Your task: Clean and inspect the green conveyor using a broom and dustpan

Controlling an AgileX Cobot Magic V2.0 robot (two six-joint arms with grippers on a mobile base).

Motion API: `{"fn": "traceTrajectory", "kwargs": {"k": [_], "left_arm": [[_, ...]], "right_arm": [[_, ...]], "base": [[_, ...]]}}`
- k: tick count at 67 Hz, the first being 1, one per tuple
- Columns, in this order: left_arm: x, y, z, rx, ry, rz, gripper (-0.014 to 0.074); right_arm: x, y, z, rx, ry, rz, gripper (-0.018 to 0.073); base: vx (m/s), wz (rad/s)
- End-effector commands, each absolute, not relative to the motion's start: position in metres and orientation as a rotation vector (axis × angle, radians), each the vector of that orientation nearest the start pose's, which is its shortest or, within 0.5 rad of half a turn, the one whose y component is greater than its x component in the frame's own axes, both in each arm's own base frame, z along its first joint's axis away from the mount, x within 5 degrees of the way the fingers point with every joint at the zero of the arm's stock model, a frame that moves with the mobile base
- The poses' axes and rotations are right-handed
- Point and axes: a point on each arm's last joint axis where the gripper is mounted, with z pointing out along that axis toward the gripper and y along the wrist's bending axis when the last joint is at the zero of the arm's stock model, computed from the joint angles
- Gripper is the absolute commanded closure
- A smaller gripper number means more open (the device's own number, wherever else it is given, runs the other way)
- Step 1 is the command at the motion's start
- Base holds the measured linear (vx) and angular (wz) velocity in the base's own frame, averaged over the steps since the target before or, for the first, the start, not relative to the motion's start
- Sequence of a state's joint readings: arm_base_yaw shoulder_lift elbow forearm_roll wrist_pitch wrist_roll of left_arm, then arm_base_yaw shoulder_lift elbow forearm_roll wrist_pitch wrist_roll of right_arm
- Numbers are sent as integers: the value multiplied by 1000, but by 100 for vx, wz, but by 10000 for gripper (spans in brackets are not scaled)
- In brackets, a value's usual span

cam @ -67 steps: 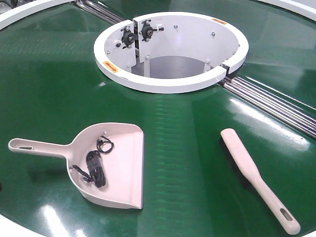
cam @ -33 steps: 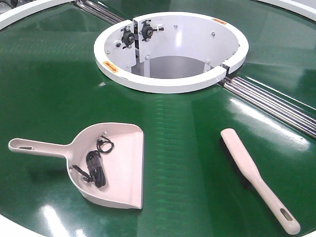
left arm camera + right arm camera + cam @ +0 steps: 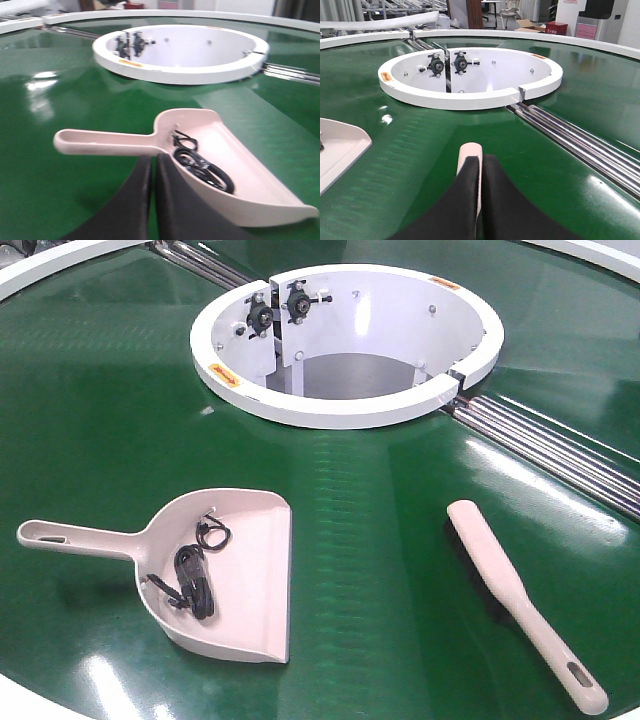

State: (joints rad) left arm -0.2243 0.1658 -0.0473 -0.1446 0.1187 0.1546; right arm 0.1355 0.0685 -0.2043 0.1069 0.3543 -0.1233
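Two cleaning tools lie apart on the green belt

Two beige plastic tools rest on the green conveyor [image 3: 380,540], which serves as the worktop. The dustpan [image 3: 235,580] lies on the near left with its handle pointing left and its open lip facing right. Inside the dustpan sits a tangle of black cable [image 3: 193,575], bunched against the back wall near the handle.

The broom [image 3: 520,600] lies well apart on the near right, flat on the belt, its head toward the centre and its handle running to the near right corner. A hanging slot shows at the handle's end.

In the left wrist view, the left gripper [image 3: 152,170] has its dark fingers pressed together with only a thin slit between them, hovering well above the belt and short of the dustpan handle and gripping nothing. In the right wrist view, the right gripper [image 3: 481,172] has its fingers likewise together, well above the belt and short of the broom, holding nothing.

Beyond the tools, a white ring housing [image 3: 340,410] surrounds a round opening in the belt, with two black bearing mounts [image 3: 275,308] on its inner wall. Steel rollers [image 3: 560,450] run from the ring toward the right edge.
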Motion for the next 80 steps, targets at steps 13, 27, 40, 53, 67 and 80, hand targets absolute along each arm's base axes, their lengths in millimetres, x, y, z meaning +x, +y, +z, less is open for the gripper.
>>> {"fn": "traceTrajectory", "kwargs": {"k": [13,27,40,53,67,80], "left_arm": [[57,-9,192,121,1545,-117,604],[56,-9,193,129,1530,-111,604],[56,-9,193,129,1531,-111,604],[56,-9,193,129,1531,-111,604],[56,-9,193,129,1531,-111,604],[56,-9,193,129,1531,-111,604]], "right_arm": [[51,10,260,-149,1609,112,569],[51,10,260,-149,1613,113,569],[51,10,260,-149,1613,113,569],[51,10,260,-149,1613,113,569],[51,10,260,-149,1613,113,569],[51,10,260,-149,1613,113,569]], "base": [[0,0],[0,0],[0,0],[0,0],[0,0],[0,0]]}}
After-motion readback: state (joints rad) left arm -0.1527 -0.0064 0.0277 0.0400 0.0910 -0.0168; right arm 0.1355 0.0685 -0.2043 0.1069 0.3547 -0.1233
